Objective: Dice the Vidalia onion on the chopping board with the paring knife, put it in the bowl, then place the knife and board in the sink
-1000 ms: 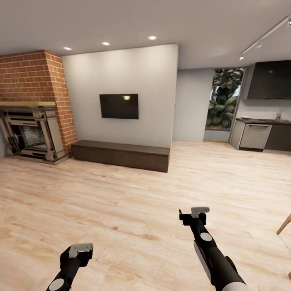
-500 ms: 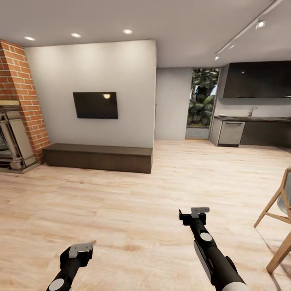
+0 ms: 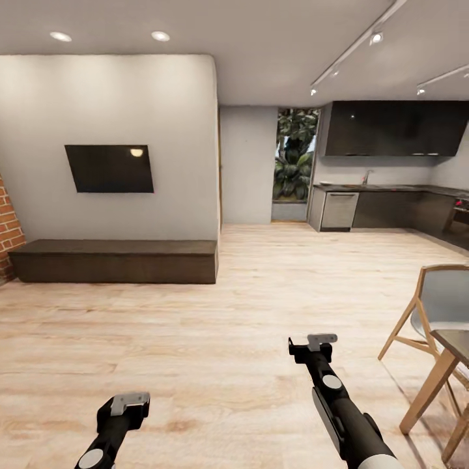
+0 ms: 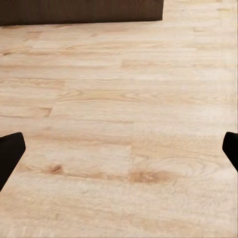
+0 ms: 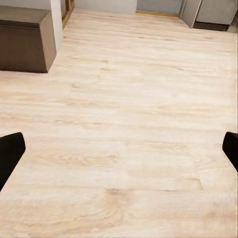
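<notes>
**A:** What is nearest to you?

**B:** My two arms over a pale wooden plank floor (image 3: 215,306). My left gripper (image 3: 129,402) sits low and near on the left, my right gripper (image 3: 317,343) a little farther out on the right. Through each wrist camera I see my black fingertips (image 4: 10,153) at the two edges of the picture, spread wide with bare planks between them. The right pair (image 5: 10,151) is the same: wide apart, holding nothing.

**A:** And beyond the arms?

**B:** On the right, near, a light wooden chair with a grey seat shell (image 3: 435,306) stands beside the corner of a wooden table (image 3: 453,348). Farther off on the left, a long dark brown low bench (image 3: 114,260) runs along a white wall that carries a black flat screen (image 3: 109,168).

**A:** Where is the kitchen?

**B:** Far away at the right, past the open floor. The long grey countertop (image 3: 384,188) sits above dark cabinets, under black upper cupboards (image 3: 394,127). A thin faucet marks the sink (image 3: 367,184), though I cannot make out the basin. Left of the kitchen, a tall window shows green leaves (image 3: 294,156).
</notes>
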You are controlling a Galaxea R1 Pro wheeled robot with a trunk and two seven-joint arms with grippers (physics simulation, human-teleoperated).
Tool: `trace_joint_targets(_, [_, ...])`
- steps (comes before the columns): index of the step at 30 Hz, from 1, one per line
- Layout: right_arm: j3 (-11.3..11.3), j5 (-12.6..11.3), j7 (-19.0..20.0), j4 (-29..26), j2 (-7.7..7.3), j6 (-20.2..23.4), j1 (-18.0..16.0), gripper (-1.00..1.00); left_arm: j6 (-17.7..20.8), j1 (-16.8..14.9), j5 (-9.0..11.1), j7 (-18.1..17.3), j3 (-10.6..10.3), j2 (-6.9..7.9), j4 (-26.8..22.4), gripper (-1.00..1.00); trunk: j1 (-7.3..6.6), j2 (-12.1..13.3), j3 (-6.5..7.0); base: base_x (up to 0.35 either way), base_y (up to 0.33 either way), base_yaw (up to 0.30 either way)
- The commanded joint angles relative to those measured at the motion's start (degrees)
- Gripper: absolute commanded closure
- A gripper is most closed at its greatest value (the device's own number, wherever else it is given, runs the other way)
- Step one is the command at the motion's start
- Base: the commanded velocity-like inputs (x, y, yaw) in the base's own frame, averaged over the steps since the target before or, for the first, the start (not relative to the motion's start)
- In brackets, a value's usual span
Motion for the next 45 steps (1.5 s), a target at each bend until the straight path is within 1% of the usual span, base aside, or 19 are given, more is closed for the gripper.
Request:
trace_joint_targets(1, [0.04,0.59,-0.28,0.00,0.05,0.10,-0.04,-1.00,0.03,-0.01,0.07,0.21,-0.06,0.02,-0.05,-1.00,0.03,-0.03,-0.10,0.313,-0.096,-0.261])
trace_joint_targets(23, [0.04,0.61,-0.25,0.00,0.09,0.03,-0.04,-1.00,0.03,-0.01,0.07,0.21,-0.06,0.02,0.06,-1.00,0.03,-0.03,-0.84,0.314,-0.083,-0.257])
trace_joint_targets(45, [0.06,0.61,-0.24,0.02,0.09,0.01,-0.04,-1.00,0.03,-0.01,0.07,0.21,-0.06,0.02,0.10,-1.00,0.03,-0.03,-0.90,0.322,-0.020,-0.019])
